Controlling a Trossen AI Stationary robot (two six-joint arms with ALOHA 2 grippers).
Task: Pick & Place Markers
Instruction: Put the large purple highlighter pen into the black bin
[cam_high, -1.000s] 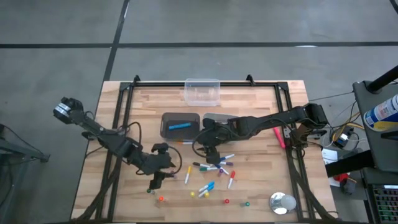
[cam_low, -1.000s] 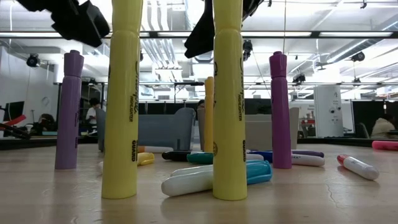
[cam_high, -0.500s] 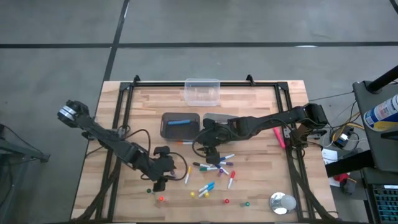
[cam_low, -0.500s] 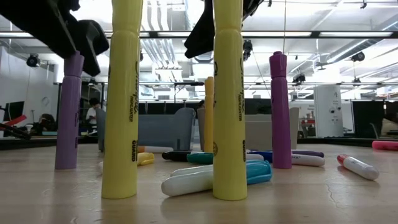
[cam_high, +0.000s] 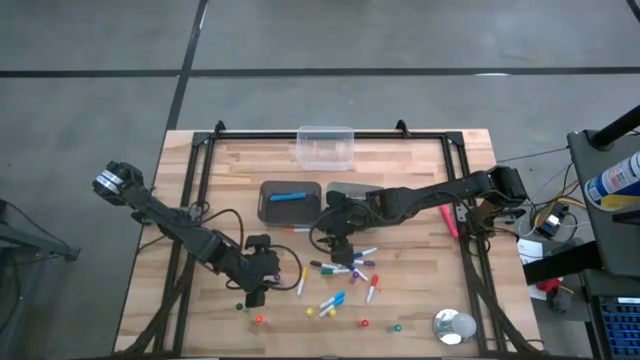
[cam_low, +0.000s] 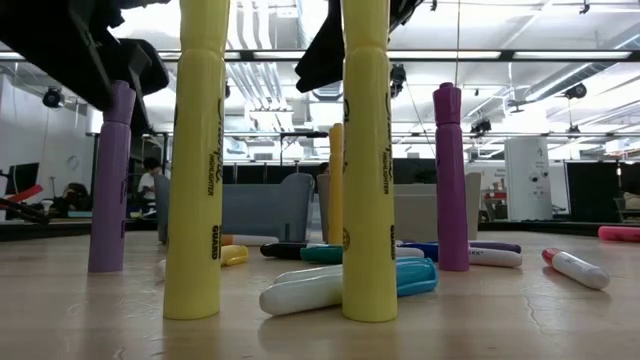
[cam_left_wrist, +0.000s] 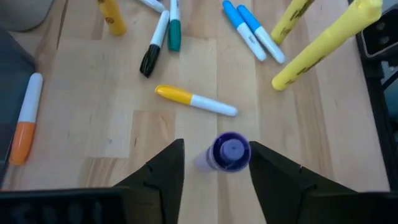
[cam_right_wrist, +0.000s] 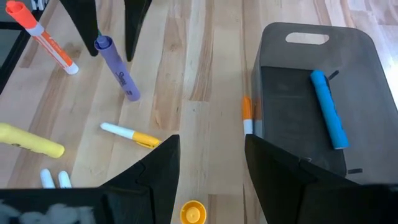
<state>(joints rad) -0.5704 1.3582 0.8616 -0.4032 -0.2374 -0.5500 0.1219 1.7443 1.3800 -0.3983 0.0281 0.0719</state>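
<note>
Several markers lie scattered on the wooden table (cam_high: 420, 290); some stand upright, such as two yellow highlighters (cam_low: 200, 160) (cam_low: 368, 160) and two purple ones. My left gripper (cam_left_wrist: 216, 144) (cam_high: 254, 290) is open and points down over one upright purple marker (cam_left_wrist: 231, 151) (cam_low: 110, 180). Its fingers stand on either side of the marker's top end and show no touch. My right gripper (cam_right_wrist: 211, 138) (cam_high: 336, 240) is open and hovers over the pile beside the dark tray (cam_right_wrist: 311, 43), which holds a blue marker (cam_right_wrist: 328, 109).
A clear box (cam_high: 325, 147) sits at the far edge. A silver tape roll (cam_high: 453, 325) lies near the right corner and a pink marker (cam_high: 448, 220) by the right rail. Upright markers dot the near side. An orange-and-white marker (cam_right_wrist: 247, 115) lies against the tray.
My left gripper has come down over the upright purple marker, so that its open fingers now stand around the marker's top. The marker still stands where it was. The right arm has kept still.
</note>
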